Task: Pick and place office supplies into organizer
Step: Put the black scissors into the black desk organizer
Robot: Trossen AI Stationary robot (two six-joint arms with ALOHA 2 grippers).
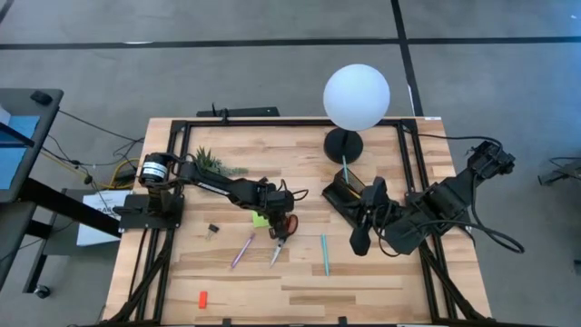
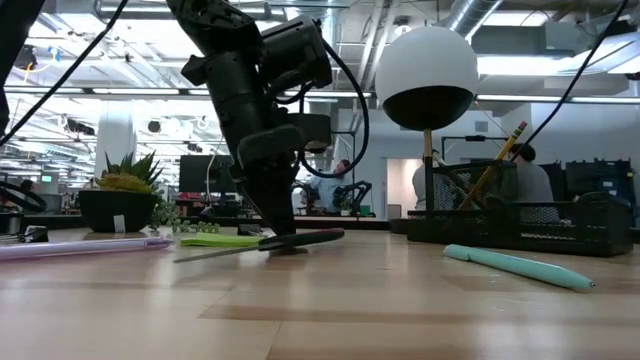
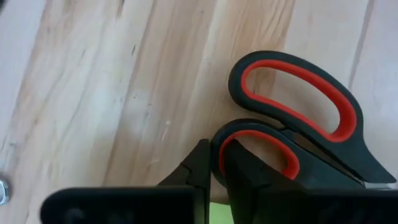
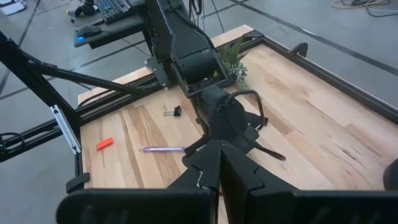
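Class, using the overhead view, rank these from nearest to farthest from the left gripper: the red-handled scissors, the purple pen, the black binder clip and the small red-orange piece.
Measured from the left gripper, shut on the scissors' handle:
1. Red-handled scissors, in its grip, blades toward the front edge.
2. Purple pen, just left of the blades.
3. Black binder clip, farther left, near the arm's base.
4. Small red-orange piece, front-left corner.

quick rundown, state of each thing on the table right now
left gripper: jaws shut on scissors handle
scissors: blades closed, lying flat on table
right gripper: jaws shut, empty
organizer: holds pencil, upright
teal pen: loose on table
purple pen: loose on table
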